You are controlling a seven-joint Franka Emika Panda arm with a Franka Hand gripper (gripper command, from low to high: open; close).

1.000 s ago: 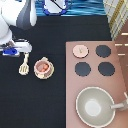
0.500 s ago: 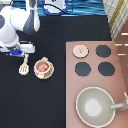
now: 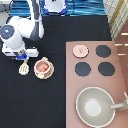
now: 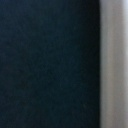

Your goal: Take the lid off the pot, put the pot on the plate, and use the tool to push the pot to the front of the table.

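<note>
Matte black table: round pot on cream plate; tool by spatula, grip unclear.

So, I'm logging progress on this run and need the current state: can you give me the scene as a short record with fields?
lid: small pale pink disc with knob, off the pot, lying on the stove's top-left burner spot
pot: small pink-tan pot with reddish contents, uncovered, sitting on the plate
plate: flat cream-yellow plate, on the black table
tool: cream-white spatula, left of the plate
end effector: just above the spatula
</note>
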